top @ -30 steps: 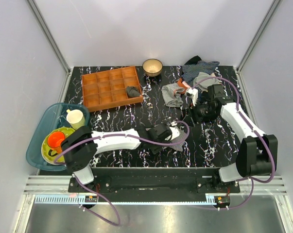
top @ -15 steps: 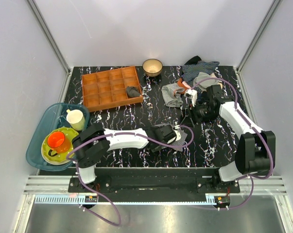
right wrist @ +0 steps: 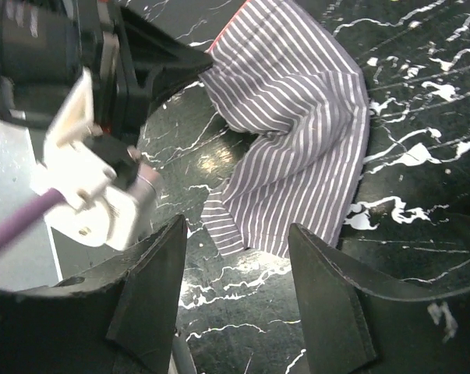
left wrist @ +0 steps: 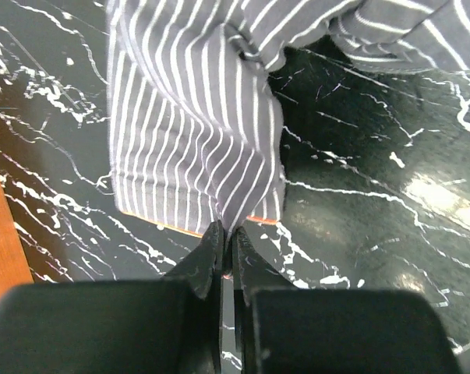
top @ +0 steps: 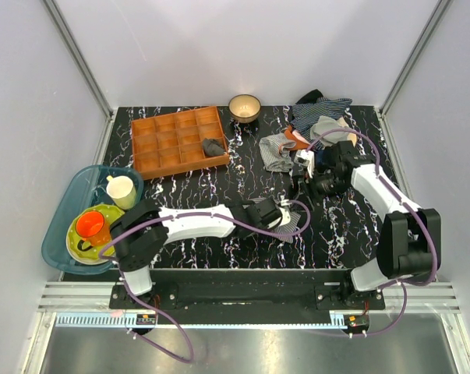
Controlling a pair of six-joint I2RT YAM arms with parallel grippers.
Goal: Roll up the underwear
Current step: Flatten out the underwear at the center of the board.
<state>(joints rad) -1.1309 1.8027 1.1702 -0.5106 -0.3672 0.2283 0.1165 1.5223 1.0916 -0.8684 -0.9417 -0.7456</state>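
Note:
The underwear (left wrist: 196, 140), a small grey cloth with fine white stripes and an orange-trimmed hem, lies crumpled on the black marbled table near the front centre (top: 294, 224). My left gripper (left wrist: 227, 230) is shut on its near hem, pinching a fold between the black fingertips; from above it sits at the cloth's left side (top: 277, 218). My right gripper (right wrist: 238, 234) is open, hovering just past the far corner of the underwear (right wrist: 297, 125) with nothing between its fingers. From above, the right gripper (top: 303, 175) is behind the cloth.
An orange compartment tray (top: 176, 140) holds a dark grey bundle (top: 213, 146). A bowl (top: 244, 107) stands at the back. More garments (top: 320, 117) and another striped cloth (top: 276, 153) lie back right. A blue basin (top: 63, 226) with dishes sits at the left.
My left gripper has closed on the underwear's hem. The right gripper has shifted slightly toward the front and stays open.

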